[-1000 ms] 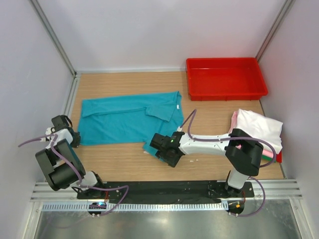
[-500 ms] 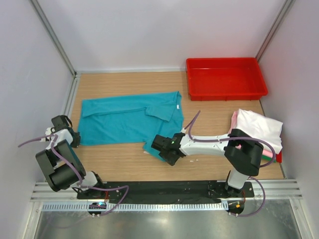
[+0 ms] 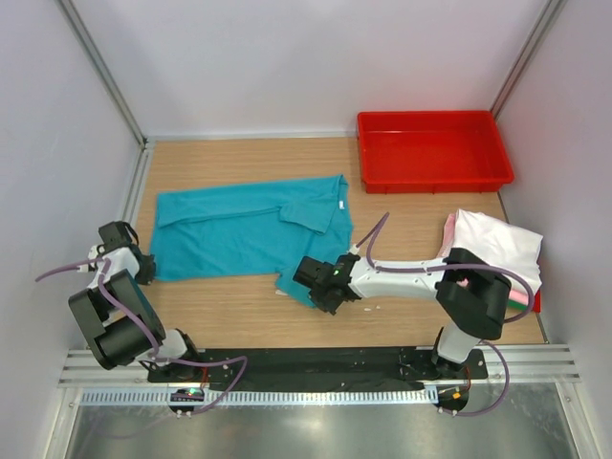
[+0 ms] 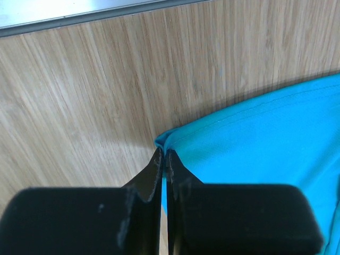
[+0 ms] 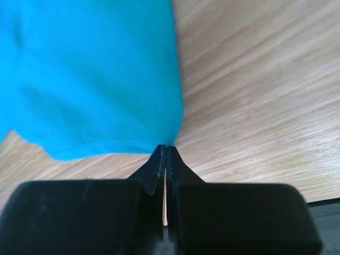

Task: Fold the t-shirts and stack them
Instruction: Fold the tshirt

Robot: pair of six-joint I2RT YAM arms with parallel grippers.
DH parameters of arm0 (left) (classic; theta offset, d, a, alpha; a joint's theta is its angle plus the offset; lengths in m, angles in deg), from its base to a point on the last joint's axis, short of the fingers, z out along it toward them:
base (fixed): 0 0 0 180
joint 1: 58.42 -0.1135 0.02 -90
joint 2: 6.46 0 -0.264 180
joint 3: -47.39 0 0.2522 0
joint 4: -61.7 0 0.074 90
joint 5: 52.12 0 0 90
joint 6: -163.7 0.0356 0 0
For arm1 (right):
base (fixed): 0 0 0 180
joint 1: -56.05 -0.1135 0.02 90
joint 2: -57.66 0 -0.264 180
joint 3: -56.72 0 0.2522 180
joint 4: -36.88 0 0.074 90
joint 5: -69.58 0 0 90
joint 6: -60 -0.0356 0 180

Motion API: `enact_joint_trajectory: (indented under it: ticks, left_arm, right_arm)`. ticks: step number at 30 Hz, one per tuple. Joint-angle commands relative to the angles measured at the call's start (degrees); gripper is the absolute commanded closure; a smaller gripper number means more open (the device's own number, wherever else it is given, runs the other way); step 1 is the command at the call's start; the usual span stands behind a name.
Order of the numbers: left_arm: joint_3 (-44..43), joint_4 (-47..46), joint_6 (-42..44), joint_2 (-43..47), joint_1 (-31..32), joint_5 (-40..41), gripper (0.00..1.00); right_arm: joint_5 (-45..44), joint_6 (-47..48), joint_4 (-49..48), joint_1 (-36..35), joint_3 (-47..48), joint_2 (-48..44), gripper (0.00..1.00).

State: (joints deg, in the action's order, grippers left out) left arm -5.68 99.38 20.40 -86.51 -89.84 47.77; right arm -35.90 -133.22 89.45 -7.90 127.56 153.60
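One teal t-shirt [image 3: 239, 234] is lying flat on the bench [image 3: 421, 225], occupying its left and centre area. The cloth is plain and mostly smooth. One flap is lying folded inward over the body, and a small white neck label [image 3: 340, 206] is showing at the right end. The near right corner is trailing toward the bench's front edge.

The left gripper [image 4: 163, 154] is sitting at the garment's near left corner, and its jaws are pressing together on a folded edge of teal cloth. The right gripper [image 5: 166, 149] is sitting at the near right corner, its jaws closing on the tip of the fabric there.

A stack of folded t-shirts [image 3: 492, 244], white on top with pink showing beneath, is resting at the right edge of the bench. A red tray [image 3: 430, 117] is standing at the far right corner, apart from the teal garment.
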Motion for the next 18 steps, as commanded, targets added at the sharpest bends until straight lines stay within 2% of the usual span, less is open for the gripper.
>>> enact_joint_trajectory:
  ticks: [1, 8, 13, 18]
  left_arm:
    - [-3.6, 3.4, 1.4, 2.2, -0.3, 0.3, 1.00]
    - [-9.7, 7.7, -0.8, 1.8, 0.3, 2.1, 1.00]
    - [-14.7, 10.2, -3.7, -1.7, 3.4, 5.7, 1.00]
    - [-20.8, 15.2, -6.9, -6.4, 6.5, 10.6, 1.00]
  right_arm:
    - [-3.4, 3.5, 1.2, 3.4, 2.9, -5.5, 0.99]
    - [-2.2, 19.0, 1.2, 15.2, 11.1, -6.4, 0.99]
    - [-0.8, 31.3, 2.1, 21.7, 21.4, 0.5, 0.99]
    - [3.6, 37.6, 2.3, 28.3, 30.3, 9.6, 0.99]
